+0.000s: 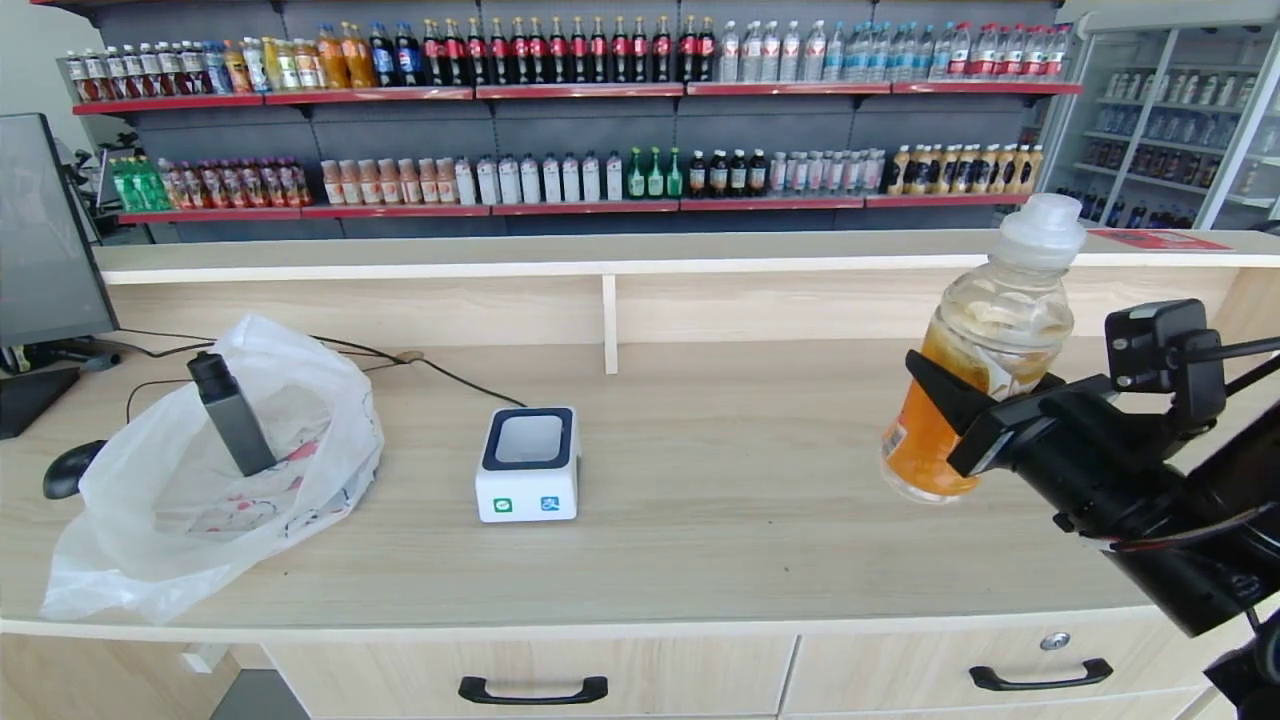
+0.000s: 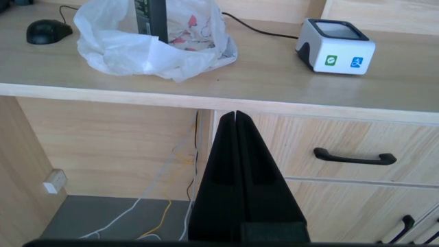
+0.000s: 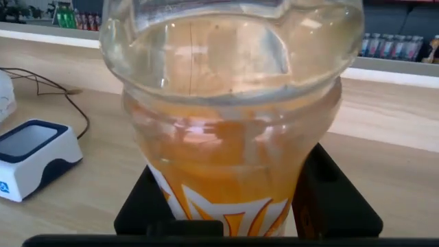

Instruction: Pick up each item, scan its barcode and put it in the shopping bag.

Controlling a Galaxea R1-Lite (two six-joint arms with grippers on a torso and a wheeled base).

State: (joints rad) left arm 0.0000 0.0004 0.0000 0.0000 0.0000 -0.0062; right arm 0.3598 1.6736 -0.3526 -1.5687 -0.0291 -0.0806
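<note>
From the head view, your right gripper (image 1: 988,402) is clamped around the orange drink bottle (image 1: 985,350), which tilts over the counter's (image 1: 760,480) right end, well apart from the scanner (image 1: 528,463) and the shopping bag (image 1: 160,520). In the left wrist view, your left gripper (image 2: 236,122) is pinched closed on nothing, below the counter edge. In the right wrist view, the bottle sits between both fingers (image 3: 333,199).

Orange drink bottle (image 1: 985,360), white cap, slightly tilted, held above the bench's (image 1: 760,500) right end. White barcode scanner (image 1: 528,463) sits mid-bench, window up. Crumpled white shopping bag (image 1: 200,500) lies at the left end, a grey bottle (image 1: 232,418) leaning inside
</note>
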